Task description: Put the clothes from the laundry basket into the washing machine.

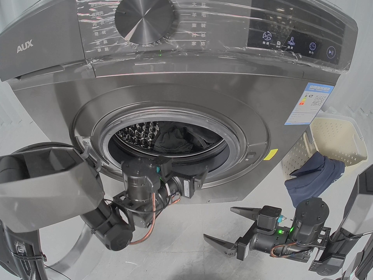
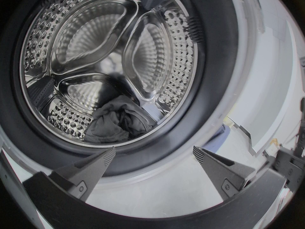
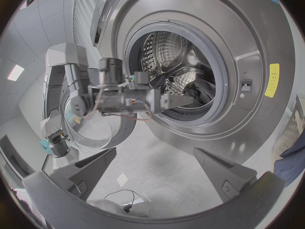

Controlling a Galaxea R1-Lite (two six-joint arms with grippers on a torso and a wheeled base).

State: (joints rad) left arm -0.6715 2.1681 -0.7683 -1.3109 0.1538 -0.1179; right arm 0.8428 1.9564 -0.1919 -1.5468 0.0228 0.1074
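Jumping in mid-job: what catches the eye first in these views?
The washing machine's open drum dominates, with a dark garment lying inside. The left end effector hangs open at its mouth. A navy garment drapes over the laundry basket on the right, near the open right end effector.

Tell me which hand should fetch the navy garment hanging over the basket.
Right. The right hand hangs open near the laundry basket and navy garment on that side; the left hand is at the drum mouth.
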